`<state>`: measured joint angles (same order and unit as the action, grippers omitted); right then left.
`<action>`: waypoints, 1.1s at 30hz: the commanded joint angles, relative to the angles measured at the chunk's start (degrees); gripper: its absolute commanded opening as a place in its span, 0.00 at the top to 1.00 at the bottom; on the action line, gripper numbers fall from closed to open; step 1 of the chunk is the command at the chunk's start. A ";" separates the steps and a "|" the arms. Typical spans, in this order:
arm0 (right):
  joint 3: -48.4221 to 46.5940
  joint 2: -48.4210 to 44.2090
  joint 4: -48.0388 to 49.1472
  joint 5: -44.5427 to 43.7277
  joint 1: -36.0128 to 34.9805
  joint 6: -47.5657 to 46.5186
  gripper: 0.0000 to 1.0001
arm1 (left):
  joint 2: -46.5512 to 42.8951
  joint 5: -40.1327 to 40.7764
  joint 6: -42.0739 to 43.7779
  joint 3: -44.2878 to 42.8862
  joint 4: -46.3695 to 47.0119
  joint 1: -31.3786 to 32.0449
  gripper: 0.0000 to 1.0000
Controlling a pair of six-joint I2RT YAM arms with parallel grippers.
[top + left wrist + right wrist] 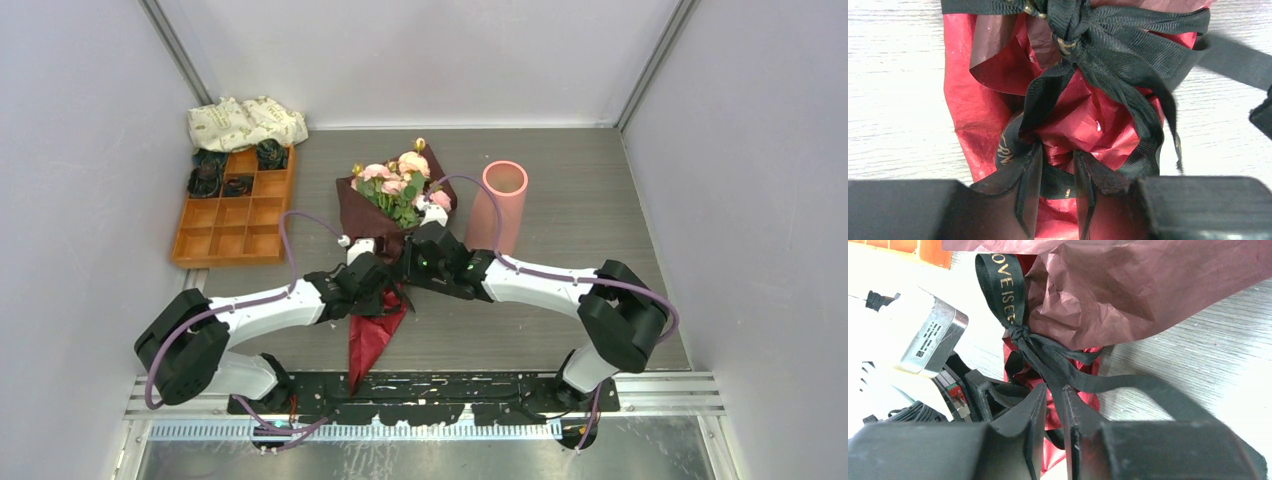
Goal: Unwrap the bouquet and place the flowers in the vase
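Bouquet: pink and peach roses with green leaves in dark maroon crinkled paper (385, 205), lying at the centre of the top view, blooms toward the upper edge, its red paper tail (372, 335) pointing down-frame.
Ribbon: black woven ribbon with gold lettering (1003, 290), knotted around the paper's neck.
Left gripper (1058, 160): at the neck; fingers partly apart, a ribbon loop and red paper between them; cannot tell whether it clamps.
Right gripper (1054, 395): fingers nearly together, a ribbon strand between them below the knot, not yet pinched.
Vase: plain salmon-pink matte cylinder (500, 215), upright, just right of the blooms.
Tray: orange compartment tray (235, 240), left of the frame.
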<state>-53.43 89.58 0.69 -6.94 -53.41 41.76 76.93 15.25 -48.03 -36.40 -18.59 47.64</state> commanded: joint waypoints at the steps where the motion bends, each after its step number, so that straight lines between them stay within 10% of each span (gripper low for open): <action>1: 0.37 -2.46 -0.34 -1.19 -0.03 -0.43 0.80 | 2.60 2.55 -0.66 0.81 1.86 0.00 0.70; 9: 1.19 -0.16 -1.71 -0.66 -0.08 -0.07 0.60 | 1.66 3.23 -0.32 0.79 1.07 0.00 0.70; 33: -2.32 4.72 -4.89 -4.44 -5.51 -0.02 0.64 | -0.49 5.06 0.39 0.91 -0.83 0.00 0.70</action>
<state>-52.47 93.34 -2.50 -7.25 -58.87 42.22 77.17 16.53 -47.97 -36.40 -17.50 47.90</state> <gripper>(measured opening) 0.404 0.305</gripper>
